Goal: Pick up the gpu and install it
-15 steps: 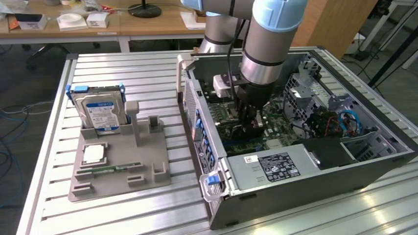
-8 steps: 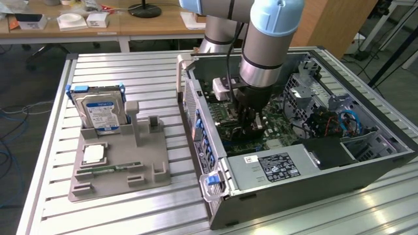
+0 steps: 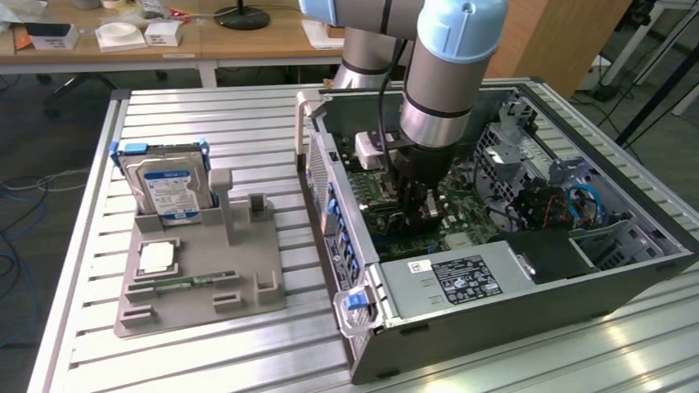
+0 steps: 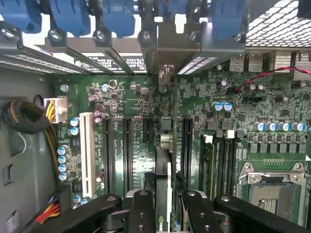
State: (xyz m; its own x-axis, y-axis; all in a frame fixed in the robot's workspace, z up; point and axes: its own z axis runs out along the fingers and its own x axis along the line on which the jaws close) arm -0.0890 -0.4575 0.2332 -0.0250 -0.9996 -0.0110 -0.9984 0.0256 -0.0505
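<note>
The gpu (image 4: 164,145) stands edge-on over the green motherboard (image 4: 131,107), in line with a long black slot. Its metal bracket end (image 4: 165,73) reaches the row of rear slot openings. My gripper (image 4: 167,196) is shut on the card, with one black finger (image 4: 142,208) on each side of it. In the exterior view the gripper (image 3: 420,205) is lowered deep inside the open computer case (image 3: 611,270), over the middle of the motherboard, and the arm hides most of the card.
Blue latches (image 4: 73,17) line the case's rear wall. A power supply (image 3: 459,278) fills the case's near corner. On the exterior view's left a grey fixture (image 3: 202,286) holds a silver hard drive with blue rails (image 3: 164,188) and a narrow green memory stick (image 3: 180,284).
</note>
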